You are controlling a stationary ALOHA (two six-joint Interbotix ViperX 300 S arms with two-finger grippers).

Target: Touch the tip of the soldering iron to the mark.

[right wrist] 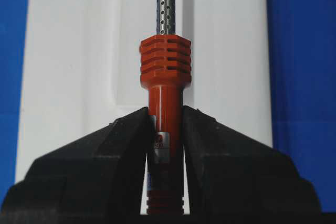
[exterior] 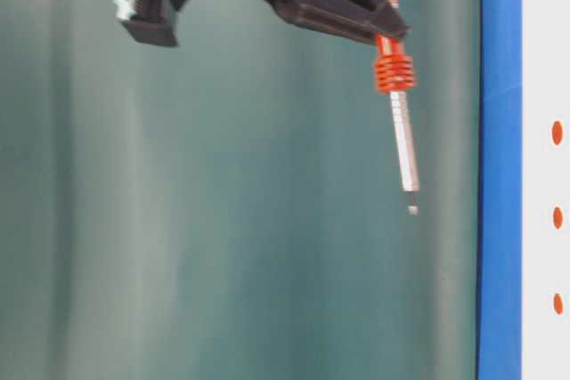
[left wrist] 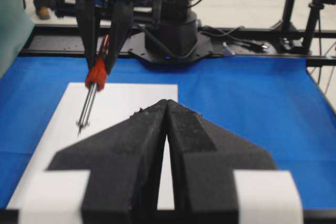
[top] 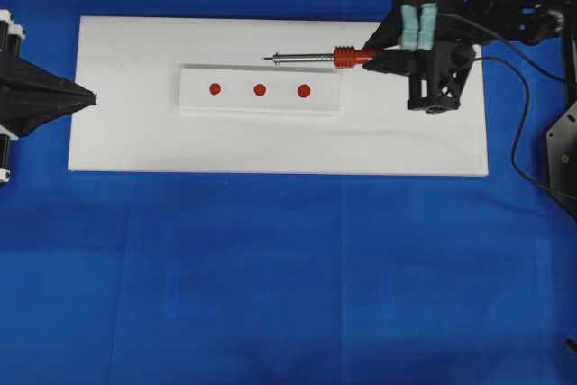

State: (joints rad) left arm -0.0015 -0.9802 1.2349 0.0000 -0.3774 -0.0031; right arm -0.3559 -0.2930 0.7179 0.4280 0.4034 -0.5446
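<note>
From overhead, the right pincer (top: 389,57) is clamped on the orange-red ribbed soldering iron with the silver shaft (top: 311,59), tip out ahead of it, just beyond the white strip (top: 260,90); the smallest red dot mark (top: 215,89) sits further ahead and off to one side. Looks like the carry-over stage, so next it needs to swing across and dip. Table-level view shows the tip hanging well clear, which overhead can't tell you. Left wrist view: left pincer (left wrist: 167,103) closed, empty. Right wrist view only confirms the grip.

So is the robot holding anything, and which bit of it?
Yes. The right gripper holds the soldering iron by its orange-red handle, just behind the ribbed collar. The left gripper is shut on nothing.
</note>
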